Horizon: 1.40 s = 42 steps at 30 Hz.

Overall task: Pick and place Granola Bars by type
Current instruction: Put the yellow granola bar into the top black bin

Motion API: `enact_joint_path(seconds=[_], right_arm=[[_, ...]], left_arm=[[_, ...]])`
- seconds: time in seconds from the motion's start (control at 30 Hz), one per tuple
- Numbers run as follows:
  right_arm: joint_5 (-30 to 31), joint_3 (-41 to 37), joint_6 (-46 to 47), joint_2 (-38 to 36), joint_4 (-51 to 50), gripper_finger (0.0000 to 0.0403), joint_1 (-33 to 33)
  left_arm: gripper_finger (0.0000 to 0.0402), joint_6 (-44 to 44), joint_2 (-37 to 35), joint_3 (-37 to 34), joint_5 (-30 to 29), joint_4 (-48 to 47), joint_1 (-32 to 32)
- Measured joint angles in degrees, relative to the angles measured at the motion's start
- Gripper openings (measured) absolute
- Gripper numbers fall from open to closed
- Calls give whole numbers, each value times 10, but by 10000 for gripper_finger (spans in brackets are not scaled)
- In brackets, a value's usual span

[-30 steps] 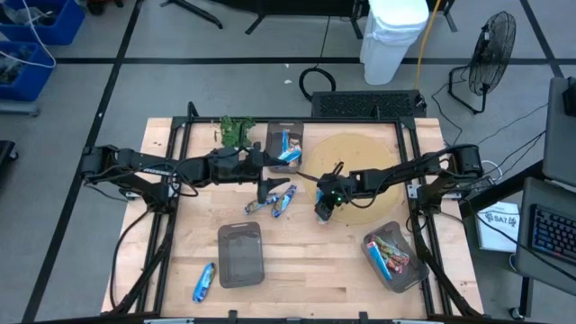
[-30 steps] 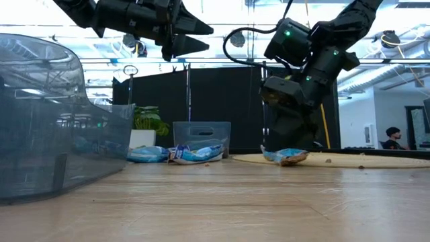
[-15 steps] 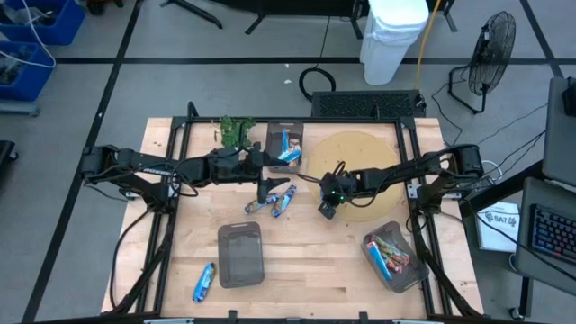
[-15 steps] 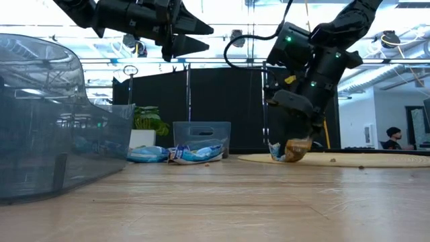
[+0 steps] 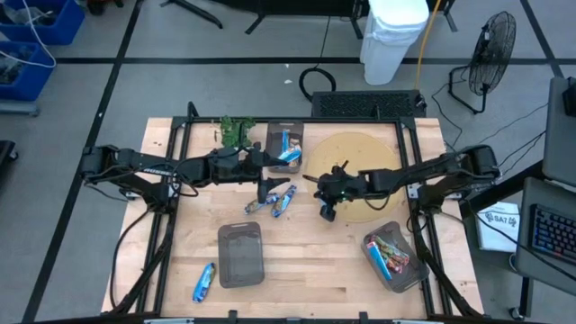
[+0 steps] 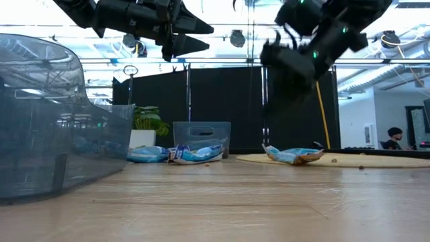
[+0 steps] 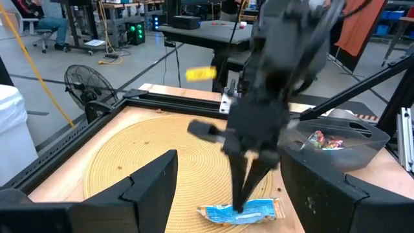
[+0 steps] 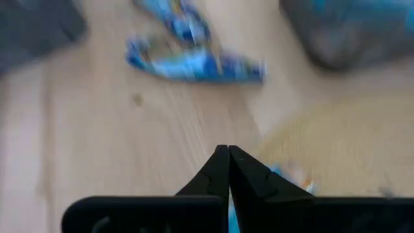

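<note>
Waiting part open on the left, the left gripper (image 5: 270, 189) hangs near two blue bars (image 5: 274, 202). Rightward, the right gripper (image 6: 290, 57) is pinched shut, empty; its bar (image 6: 291, 156) lies on the round mat (image 5: 360, 160). Open wider, go lower, grab its middle.

R claw (image 7: 249, 194) over blue bar (image 7: 240, 210)

lab | fan (image 5: 490, 56), keyboard (image 5: 546, 232) (desks behind) | cabled floor

I see three grey bins (image 5: 239, 255) on the wooden table (image 5: 306, 270), a round woven mat (image 5: 360, 157) right of centre, a small plant (image 5: 236, 130) at the upper left edge.
</note>
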Motion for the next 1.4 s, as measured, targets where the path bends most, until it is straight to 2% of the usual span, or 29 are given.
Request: enact_joint_path(seconds=[0.13,0.27,0.43,0.6,0.77,1.0,1.17,1.27,1.4], right_arm=[[-8,0,8,-43,-11,1,-1],[-20,0,18,-58,-86,23,-2],[-75,0,86,-61,-176,109,-14],[-108,0,136,-42,-185,199,-13],[-113,1,154,-5,-162,233,-5],[-112,1,169,43,-148,219,-4],[-111,1,169,48,-135,192,-4],[-111,1,164,48,-135,151,-4],[-111,1,137,48,-134,60,-4]], left_arm=[[273,0,0,0,0,-3,0],[273,0,0,0,0,-5,0],[273,-1,0,0,0,-8,0],[273,-2,0,0,1,-3,0],[273,-3,0,0,2,-2,0],[273,-5,0,0,5,-3,0],[273,-5,0,0,9,-2,0],[273,-5,0,0,8,-2,0],[273,-5,0,0,8,0,0]])
